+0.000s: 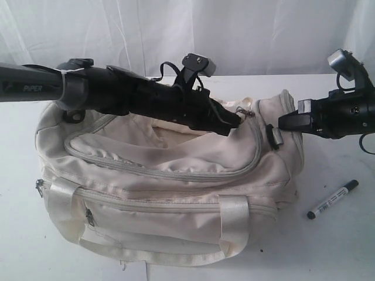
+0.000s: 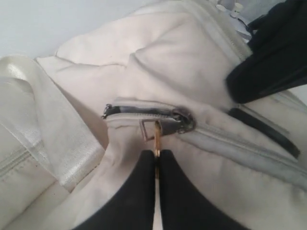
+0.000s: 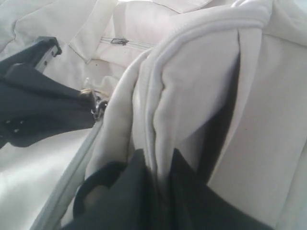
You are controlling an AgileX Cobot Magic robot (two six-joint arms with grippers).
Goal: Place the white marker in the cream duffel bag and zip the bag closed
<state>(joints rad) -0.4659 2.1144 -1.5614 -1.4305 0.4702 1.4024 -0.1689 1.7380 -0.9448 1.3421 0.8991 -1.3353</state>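
The cream duffel bag [image 1: 164, 175] lies on the table, its top flap gaping at the back. My left gripper [image 1: 237, 121] reaches across to the right end of the top zipper. In the left wrist view my left gripper [image 2: 157, 154] is shut on the metal ring pull [image 2: 157, 136] hanging from the grey slider [image 2: 184, 120]. My right gripper [image 1: 282, 124] is at the bag's right end, and the right wrist view shows my right gripper [image 3: 160, 167] shut on a fold of cream fabric [image 3: 192, 72]. The white marker [image 1: 333, 199] lies on the table to the right of the bag.
A glossy webbing handle [image 1: 234, 216] hangs over the bag's front side. A black strap ring [image 1: 274, 136] sits on the right end, just below my right gripper. White table [image 1: 340, 252] surrounds the bag, and a white curtain [image 1: 234, 35] hangs behind.
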